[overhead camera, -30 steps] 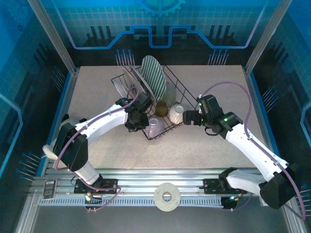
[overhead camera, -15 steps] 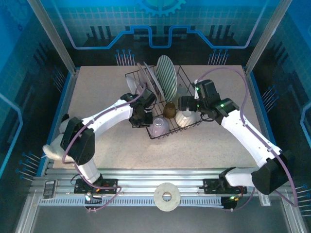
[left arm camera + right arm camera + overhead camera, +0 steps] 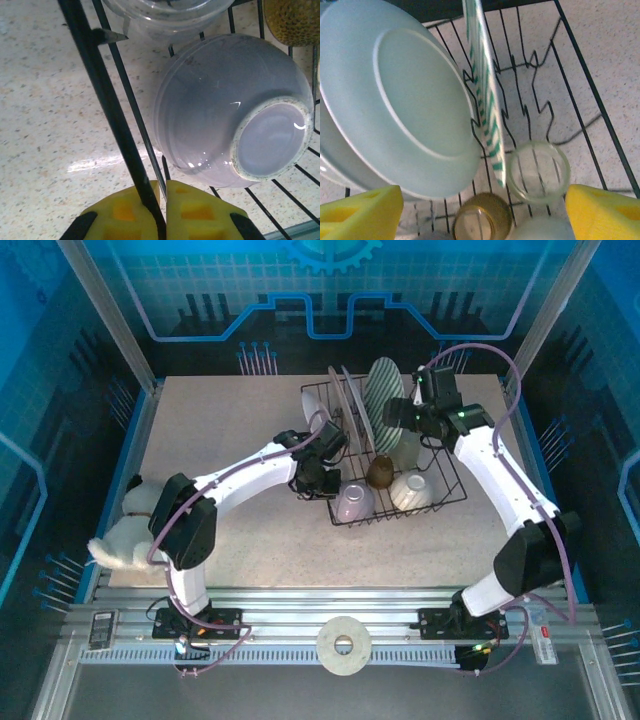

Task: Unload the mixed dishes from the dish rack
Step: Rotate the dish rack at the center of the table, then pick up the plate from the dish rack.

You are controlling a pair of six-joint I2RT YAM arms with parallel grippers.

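The overhead view hides the left gripper behind its own wrist at the left wall of the dish rack. The left wrist view settles it: the yellow pads, cropped by the frame bottom, are pinched tight on one black wire of that wall. Just inside the wire, a lavender bowl rests in the rack with its foot ring towards the lens. Above it is something clear, cut off at the top; we cannot tell what. A brown cup is cropped at the corner.

Only the yellow tips of the right gripper show, in the lower corners of its wrist view. They stand wide apart with nothing between them. Beyond them a pale plate shows its back. A little apart from it, a green-striped plate stands edge-on among the prongs. A clear glass sits mouth up just beside the striped plate. A white bowl is barely in frame.

From above, the rack sits right of centre on the speckled table. The right arm reaches over its back corner, its head up against the striped plate. On the front rail lies a pale ring. At the table's left edge lies a soft white thing that we cannot identify.
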